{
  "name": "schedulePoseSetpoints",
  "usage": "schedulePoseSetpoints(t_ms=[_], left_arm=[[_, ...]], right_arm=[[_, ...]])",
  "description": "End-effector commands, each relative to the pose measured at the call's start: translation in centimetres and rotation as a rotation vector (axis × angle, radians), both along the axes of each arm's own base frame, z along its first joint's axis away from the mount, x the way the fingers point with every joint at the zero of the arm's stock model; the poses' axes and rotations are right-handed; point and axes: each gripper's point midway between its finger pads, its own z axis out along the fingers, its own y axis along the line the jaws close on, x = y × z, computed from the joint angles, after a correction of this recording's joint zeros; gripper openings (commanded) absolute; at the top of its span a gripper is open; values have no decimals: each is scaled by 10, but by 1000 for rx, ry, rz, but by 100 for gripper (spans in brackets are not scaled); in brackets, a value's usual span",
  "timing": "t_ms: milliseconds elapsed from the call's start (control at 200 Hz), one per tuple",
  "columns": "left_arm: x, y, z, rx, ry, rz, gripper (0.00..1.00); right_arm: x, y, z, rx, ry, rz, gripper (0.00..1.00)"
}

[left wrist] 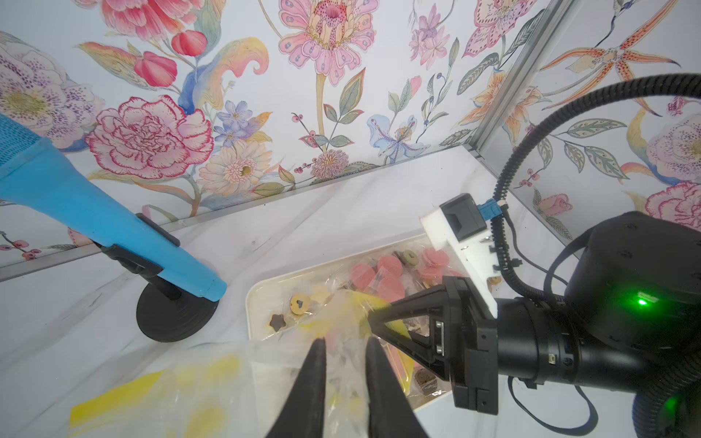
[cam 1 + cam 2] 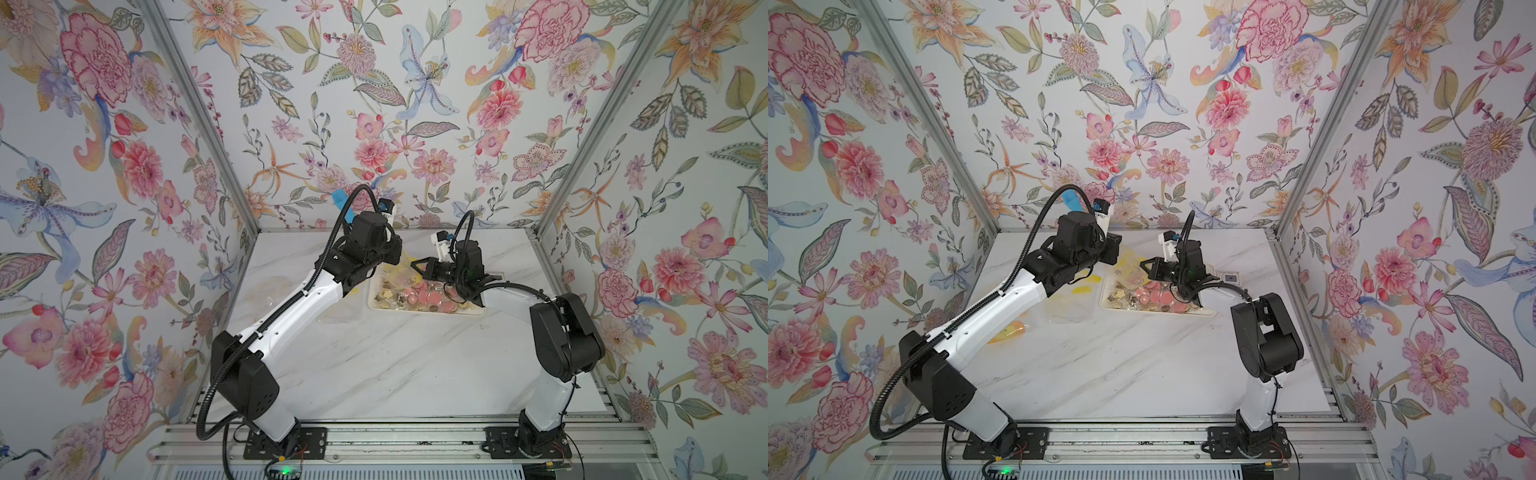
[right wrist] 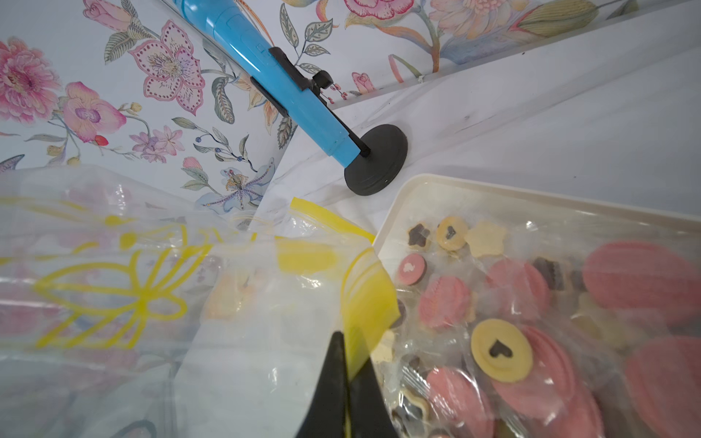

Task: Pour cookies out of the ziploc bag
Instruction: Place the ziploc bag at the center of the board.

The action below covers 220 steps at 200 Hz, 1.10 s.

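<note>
The marble bench (image 2: 374, 365) carries a cream tray (image 3: 493, 186) that already holds most of the cookies (image 2: 419, 297), a heap of pink, tan and dark pieces, many in clear wrappers. The ziploc bag (image 3: 235, 341) sags limp from one corner of the tray out over the bench, so I judge the pour largely done. A pale shape or two inside the film may be leftover cookies, but they are too blurred to be sure. The right gripper (image 3: 343, 339) has its jaws pressed together on the bag's yellow zip strip (image 3: 368, 303). The left gripper (image 1: 344, 339) has its jaws slightly spread, with film between them but no visible grip. A blue microphone (image 3: 288, 81) on a round black stand (image 3: 377, 159) sits near that corner, where a swung bag could brush it.
</note>
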Motion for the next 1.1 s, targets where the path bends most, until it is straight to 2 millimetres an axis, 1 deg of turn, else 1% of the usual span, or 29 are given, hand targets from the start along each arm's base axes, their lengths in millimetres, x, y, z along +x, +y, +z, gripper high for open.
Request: schedulePoseSetpoints(t_ms=[0,40,90,170,275,405,495,600,695,720,736,906,1006,1096], left_arm=[[-8,14,29,-53,-92,26,24],[-12,15,27,-56,-88,20,27],[-18,18,27,-66,-86,16,33],[-27,24,26,-82,-88,17,35],[-38,32,23,-107,-90,21,49],[-50,42,19,-122,-84,32,49],[-56,48,19,-135,-88,40,53],[-62,55,18,-137,-93,54,69],[-65,62,15,-125,-87,69,90],[-65,63,14,-121,-84,73,98],[-65,65,13,-121,-83,75,99],[-69,76,-2,-129,-50,86,100],[-75,76,-10,-216,-21,33,100],[-81,78,-16,-280,8,7,100]], right_arm=[[-15,-2,17,-17,-38,7,0],[-21,-3,22,-19,-46,9,0],[-29,-5,26,-29,-51,12,0],[-44,-5,36,-41,-60,21,0],[-65,-10,46,-101,-70,3,0],[-91,-16,59,-115,-87,-1,0],[-107,-19,65,-114,-88,2,0],[-125,-22,68,-104,-79,15,0],[-141,-25,71,-65,-73,25,0],[-145,-25,72,-54,-74,26,0],[-148,-25,72,-49,-75,30,0],[-175,-25,68,-31,-151,56,0],[-178,-29,62,-13,-179,38,0],[-177,-26,58,-33,-200,51,0]])
